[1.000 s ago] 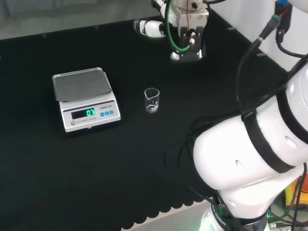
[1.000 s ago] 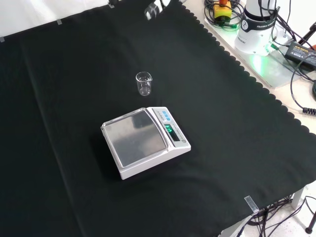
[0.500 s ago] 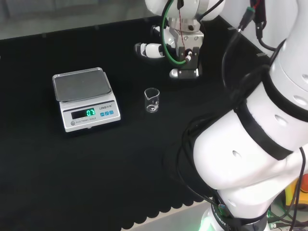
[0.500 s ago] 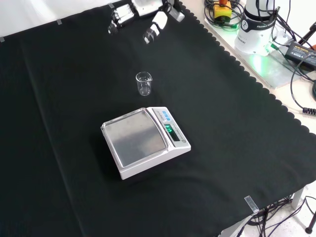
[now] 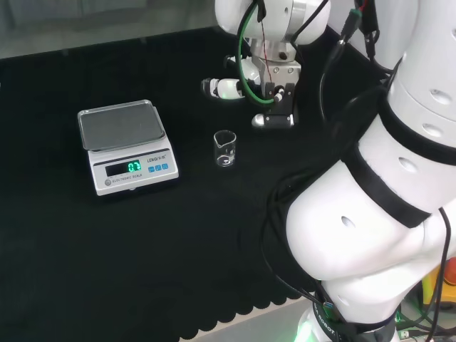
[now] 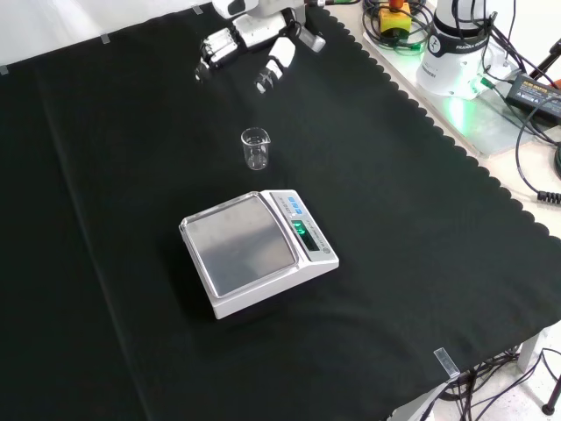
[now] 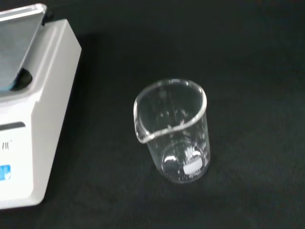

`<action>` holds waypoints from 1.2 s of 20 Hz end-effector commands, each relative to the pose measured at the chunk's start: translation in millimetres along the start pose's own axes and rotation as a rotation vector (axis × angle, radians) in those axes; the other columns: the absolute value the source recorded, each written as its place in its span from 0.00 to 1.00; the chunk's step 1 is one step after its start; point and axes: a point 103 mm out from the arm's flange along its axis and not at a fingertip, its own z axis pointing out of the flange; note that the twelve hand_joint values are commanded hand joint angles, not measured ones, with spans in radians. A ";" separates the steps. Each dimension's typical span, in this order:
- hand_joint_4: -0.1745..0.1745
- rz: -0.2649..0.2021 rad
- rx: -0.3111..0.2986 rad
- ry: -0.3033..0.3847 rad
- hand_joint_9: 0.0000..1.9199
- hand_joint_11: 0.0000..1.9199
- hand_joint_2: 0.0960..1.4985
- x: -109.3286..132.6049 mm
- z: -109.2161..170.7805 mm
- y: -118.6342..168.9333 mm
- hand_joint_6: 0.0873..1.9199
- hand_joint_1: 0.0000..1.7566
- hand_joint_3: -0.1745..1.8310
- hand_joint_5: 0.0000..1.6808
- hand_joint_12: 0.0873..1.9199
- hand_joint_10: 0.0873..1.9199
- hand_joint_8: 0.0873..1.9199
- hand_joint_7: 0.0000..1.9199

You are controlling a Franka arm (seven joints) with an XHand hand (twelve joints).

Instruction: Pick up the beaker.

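Note:
A small clear glass beaker [image 5: 224, 149] stands upright and empty on the black cloth, to the right of the scale in the head view. The front view has the beaker [image 6: 255, 147] just beyond the scale, and the wrist view sees the beaker [image 7: 176, 133] close up with its spout towards the scale. The hand [image 5: 271, 80] hangs above the cloth beyond and to the right of the beaker in the head view, apart from it. In the front view the hand [image 6: 257, 28] reaches in at the top with its fingers [image 6: 216, 46] spread and straight, holding nothing.
A white electronic scale [image 5: 127, 146] with a grey pan and a lit green display sits left of the beaker in the head view; the same scale [image 6: 257, 250] lies nearer the camera in the front view. The arm's white links [image 5: 385, 214] stand at the head view's right.
The hand has come down and nearer to the beaker, entering the front view from the top. The beaker and the scale have not moved.

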 end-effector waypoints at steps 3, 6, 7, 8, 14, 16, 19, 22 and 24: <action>0.40 -0.002 0.080 0.040 0.05 0.01 0.62 -7.8 48.5 8.4 0.00 0.03 0.19 0.12 0.80 0.42 0.37 0.01; 0.40 -0.007 0.098 0.057 0.05 0.01 0.62 -8.3 59.5 11.1 0.00 0.04 0.19 0.12 0.80 0.42 0.37 0.01; 0.40 -0.010 0.105 0.060 0.05 0.01 0.62 -7.5 63.5 12.1 0.00 0.04 0.19 0.12 0.80 0.42 0.38 0.01; 0.40 -0.012 0.110 0.064 0.05 0.01 0.62 -6.4 67.5 13.1 0.00 0.04 0.19 0.12 0.80 0.42 0.38 0.01; 0.39 -0.018 0.144 0.059 0.05 0.01 0.62 -2.2 83.7 17.0 0.00 0.04 0.19 0.12 0.80 0.42 0.38 0.01; 0.39 -0.015 0.165 0.057 0.06 0.01 0.62 -3.1 90.0 17.8 0.00 0.04 0.19 0.12 0.80 0.42 0.38 0.01; 0.39 -0.007 0.193 0.065 0.08 0.02 0.61 -6.4 100.8 19.3 0.00 0.05 0.19 0.12 0.80 0.43 0.38 0.01; 0.39 -0.002 0.210 0.073 0.09 0.03 0.60 -11.4 108.3 19.6 0.00 0.07 0.19 0.11 0.80 0.43 0.38 0.01; 0.39 -0.002 0.222 0.072 0.09 0.03 0.60 -14.0 111.1 18.8 0.00 0.07 0.19 0.11 0.80 0.43 0.38 0.01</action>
